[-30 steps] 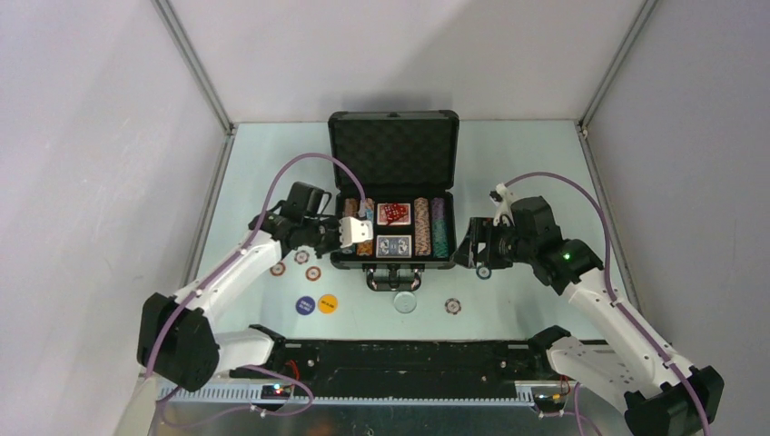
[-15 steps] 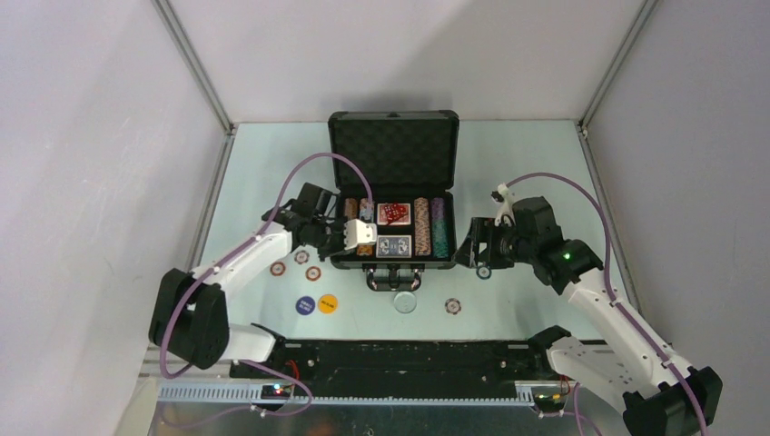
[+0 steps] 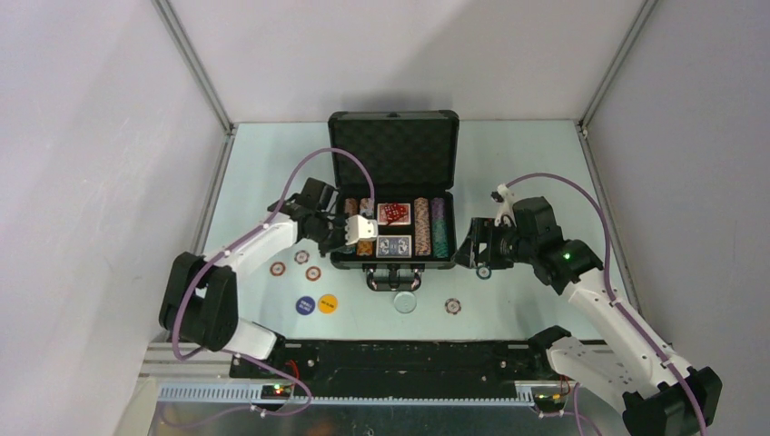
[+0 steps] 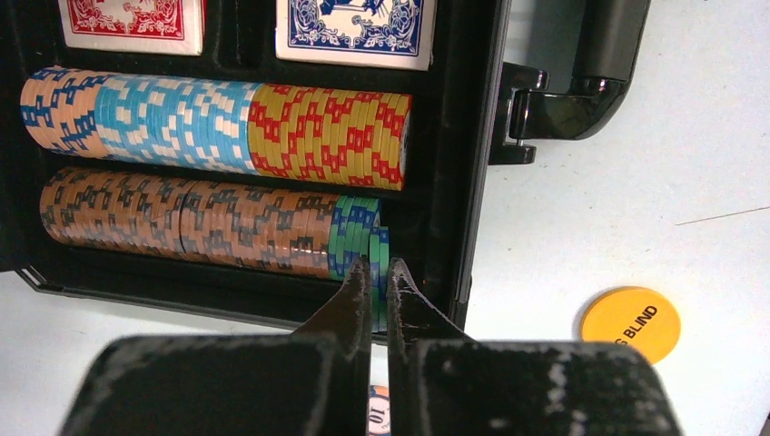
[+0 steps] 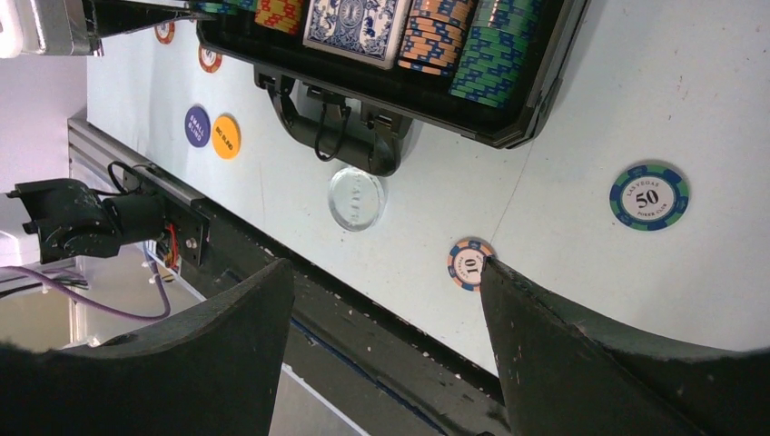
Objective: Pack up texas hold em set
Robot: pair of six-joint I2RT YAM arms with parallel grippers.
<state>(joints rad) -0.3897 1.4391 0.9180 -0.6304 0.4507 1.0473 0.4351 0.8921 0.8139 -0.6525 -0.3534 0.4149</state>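
Observation:
The black case (image 3: 392, 150) lies open, its tray holding rows of striped chips (image 4: 227, 123), a red deck (image 3: 393, 213) and a blue deck (image 3: 394, 245). My left gripper (image 3: 361, 227) hangs over the tray's left rows. In the left wrist view my left gripper (image 4: 379, 263) is shut on a green chip (image 4: 379, 300) standing on edge at the near end of the brown row (image 4: 182, 227). My right gripper (image 3: 472, 252) hovers just right of the case, open and empty. A "10" chip (image 5: 469, 263) lies on the table by one right finger.
Loose on the table are three chips (image 3: 313, 272) left of the case, a blue button (image 3: 305, 305), an orange button (image 3: 328, 303), a clear disc (image 3: 405, 302), a chip (image 3: 453, 306) and a green "50" chip (image 5: 648, 196). The case handle (image 3: 393, 277) faces the arms.
My left gripper has moved lower over the left chip rows. The right arm has not moved.

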